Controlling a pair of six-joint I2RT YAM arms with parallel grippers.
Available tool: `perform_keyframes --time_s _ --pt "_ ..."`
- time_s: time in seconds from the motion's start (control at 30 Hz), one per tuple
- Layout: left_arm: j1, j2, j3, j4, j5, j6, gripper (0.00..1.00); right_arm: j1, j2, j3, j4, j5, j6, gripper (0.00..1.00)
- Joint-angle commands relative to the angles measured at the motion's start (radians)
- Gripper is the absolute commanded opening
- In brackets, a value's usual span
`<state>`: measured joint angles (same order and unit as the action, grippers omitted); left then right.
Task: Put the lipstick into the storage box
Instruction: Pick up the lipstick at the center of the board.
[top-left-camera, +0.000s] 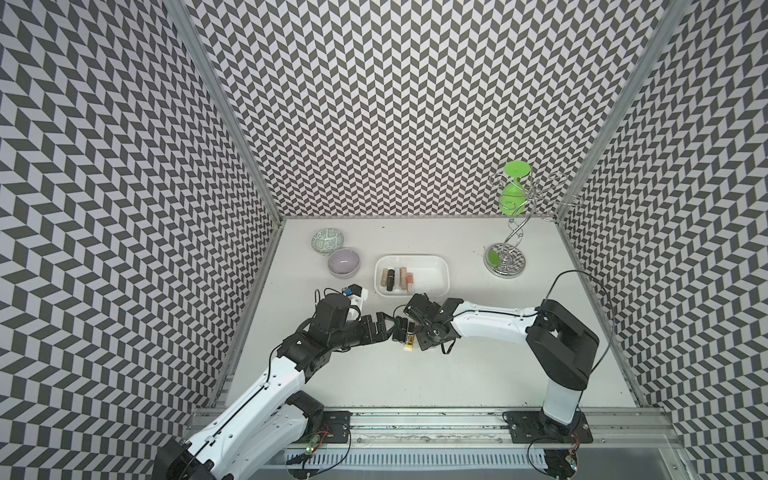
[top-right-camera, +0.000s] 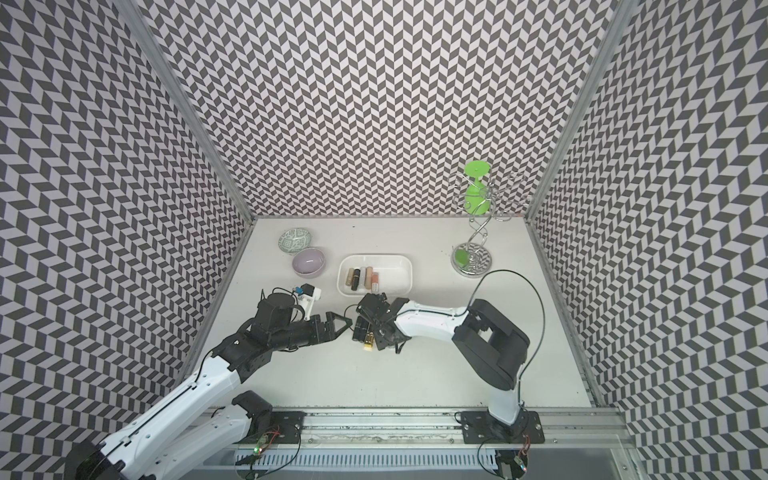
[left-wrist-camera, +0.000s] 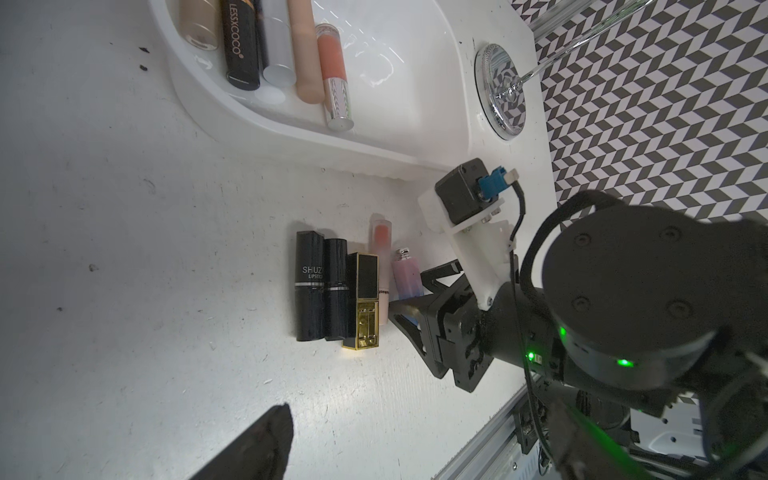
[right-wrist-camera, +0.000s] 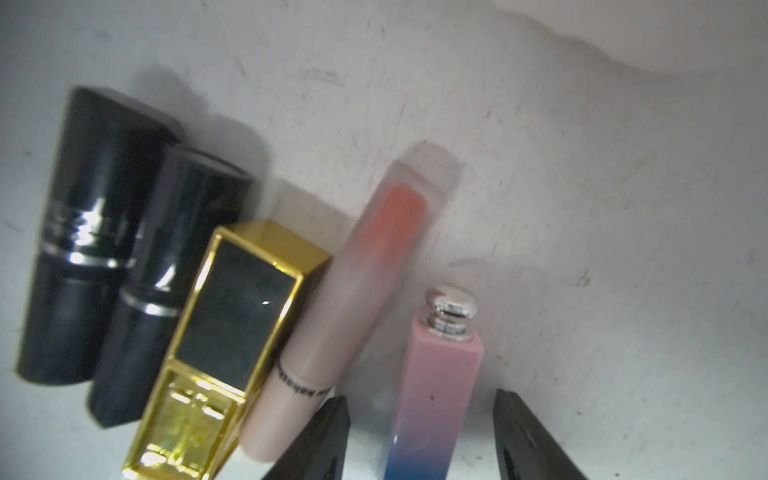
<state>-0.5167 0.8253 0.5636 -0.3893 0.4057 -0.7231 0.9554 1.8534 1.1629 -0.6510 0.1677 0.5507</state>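
The lipstick, pink-to-blue, lies on the table beside a peach tube, outside the storage box. My right claw straddles it, spread and not touching, to pinch it alone; my left claw hangs spread.

Grey-and-white chevrons cover the walls, while the counter is plain white, flecked with dark scuffs. The storage box is glossy white. The lilac bowl is unpatterned, and the green-patterned bowl carries fine green tracery on white. The two black lipsticks have silver bands. The gold-framed lipstick has a black panel, the peach tube is frosted over an orange core, and the pink-to-blue tube has a silver cap.
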Motion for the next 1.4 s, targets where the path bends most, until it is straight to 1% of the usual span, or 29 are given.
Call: perform_keyframes --time_s 0.0,0.13,0.33,0.57,0.77,0.87,1.13,1.23,1.3,1.33,1.37 --pt "-0.001 -0.020 0.007 0.012 0.003 0.010 0.99 -0.013 0.036 0.018 0.021 0.016 -0.019 0.56" --pt "-0.001 -0.024 0.008 0.006 -0.002 0.010 0.99 -0.035 0.038 0.008 0.030 0.010 -0.027 0.49" --pt "0.002 -0.026 0.007 0.004 -0.004 0.008 0.99 -0.066 0.031 -0.005 0.040 0.006 -0.041 0.48" --pt "0.003 -0.024 0.005 0.004 -0.004 0.003 0.99 -0.119 0.048 0.024 0.057 -0.036 -0.070 0.47" --pt "0.003 -0.034 -0.003 0.004 -0.005 -0.002 0.99 -0.123 0.066 0.039 0.060 -0.049 -0.083 0.37" --pt "0.003 -0.032 -0.001 0.004 -0.005 -0.003 0.99 -0.123 0.072 0.044 0.060 -0.055 -0.081 0.30" --pt "0.003 -0.039 -0.008 0.004 -0.006 -0.009 0.99 -0.123 0.055 0.044 0.050 -0.066 -0.071 0.28" --pt "0.003 -0.046 -0.013 0.010 -0.006 -0.015 0.99 -0.122 0.041 0.036 0.052 -0.069 -0.066 0.19" --pt "0.003 -0.047 -0.015 0.012 -0.006 -0.018 0.99 -0.123 0.028 0.032 0.053 -0.067 -0.066 0.19" --pt "0.003 -0.048 -0.017 0.013 -0.006 -0.019 0.99 -0.123 0.023 0.032 0.051 -0.067 -0.066 0.21" --pt "0.003 -0.047 -0.017 0.014 -0.006 -0.019 0.99 -0.124 0.020 0.033 0.049 -0.067 -0.066 0.28"
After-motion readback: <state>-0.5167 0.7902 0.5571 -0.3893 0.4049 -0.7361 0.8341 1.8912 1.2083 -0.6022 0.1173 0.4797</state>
